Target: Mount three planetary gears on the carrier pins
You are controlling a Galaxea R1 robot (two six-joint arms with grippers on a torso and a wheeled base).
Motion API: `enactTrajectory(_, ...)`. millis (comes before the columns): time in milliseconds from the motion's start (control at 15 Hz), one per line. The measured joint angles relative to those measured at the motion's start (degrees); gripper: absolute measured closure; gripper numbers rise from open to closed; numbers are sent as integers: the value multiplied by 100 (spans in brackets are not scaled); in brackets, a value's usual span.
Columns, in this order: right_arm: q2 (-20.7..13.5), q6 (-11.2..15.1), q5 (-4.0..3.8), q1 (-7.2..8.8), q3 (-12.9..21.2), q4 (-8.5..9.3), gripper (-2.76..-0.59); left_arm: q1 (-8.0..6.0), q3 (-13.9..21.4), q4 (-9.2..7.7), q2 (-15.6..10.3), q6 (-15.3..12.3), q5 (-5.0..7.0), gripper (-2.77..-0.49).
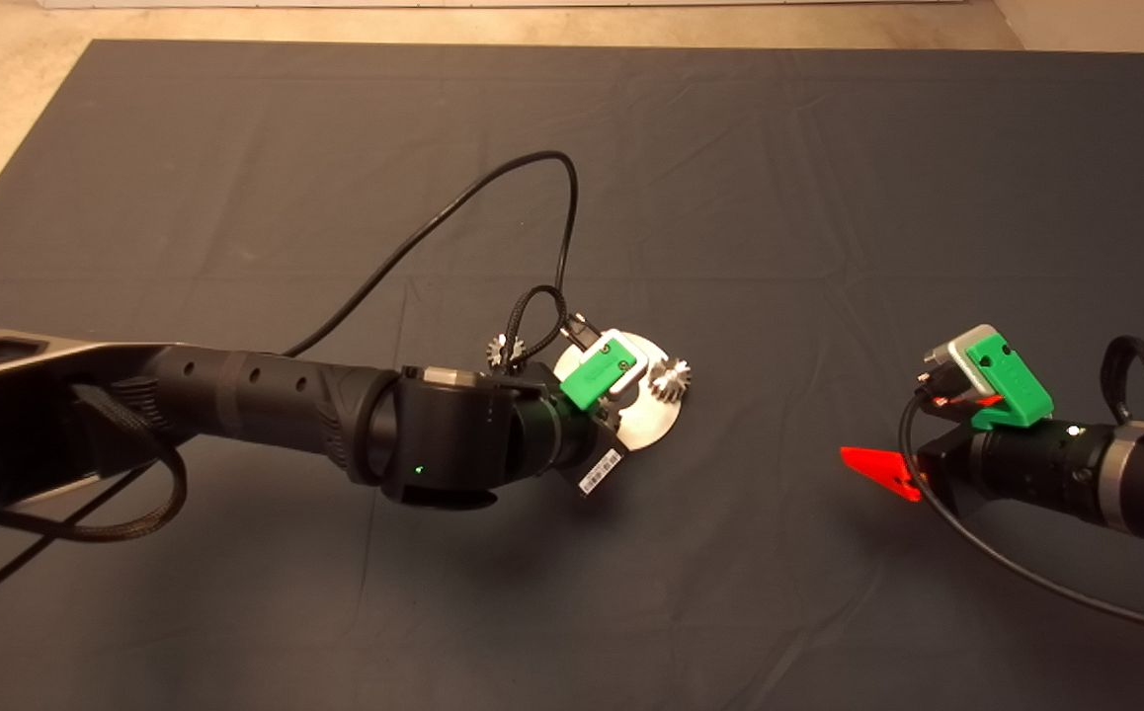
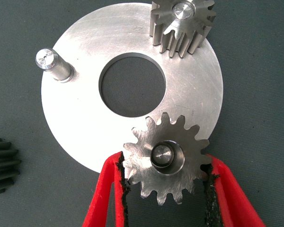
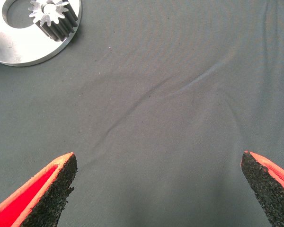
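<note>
The silver carrier disc (image 2: 80,118) lies on the mat, mid-table in the head view (image 1: 646,425). My left gripper (image 2: 165,165) is over it, shut on a planetary gear (image 2: 165,158) whose centre hole sits over a carrier pin. A second gear (image 2: 182,23) sits on another pin and also shows in the head view (image 1: 671,378). The third pin (image 2: 52,64) stands bare. A third gear (image 2: 0,165) lies on the mat beside the disc (image 1: 505,348). My right gripper (image 1: 878,469) is open and empty over bare mat to the right of the disc.
The left arm's black cable (image 1: 493,197) loops over the mat behind the disc. The right wrist view shows the disc (image 3: 19,47) with the second gear (image 3: 52,16), well away from the right fingertips (image 3: 61,175).
</note>
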Motion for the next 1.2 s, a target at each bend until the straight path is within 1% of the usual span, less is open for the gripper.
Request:
enactTrajectory(333,0,0,0,0,0,0,-260,-2,0,0,0,-9,1,-70)
enactTrajectory(400,-2,0,0,0,0,-1,-260,0,0,0,0,-9,0,-74)
enactTrajectory(467,0,0,0,0,0,0,-260,-1,0,0,0,-9,0,-82)
enactTrajectory(600,0,0,0,0,0,-2,-260,0,0,0,0,-9,0,-82)
enactTrajectory(667,0,0,0,0,0,0,-260,0,0,0,0,-10,0,-92)
enactTrajectory(800,-2,0,0,0,0,0,-260,0,0,0,0,-9,0,-93)
enactTrajectory(867,-2,0,0,0,0,0,-260,-1,0,0,0,-9,0,-101)
enactTrajectory(1067,-2,0,0,0,0,0,-260,-2,0,6,0,-9,0,-102)
enactTrajectory(1200,0,0,-2,0,0,0,-260,-2,0,9,0,-9,0,-117)
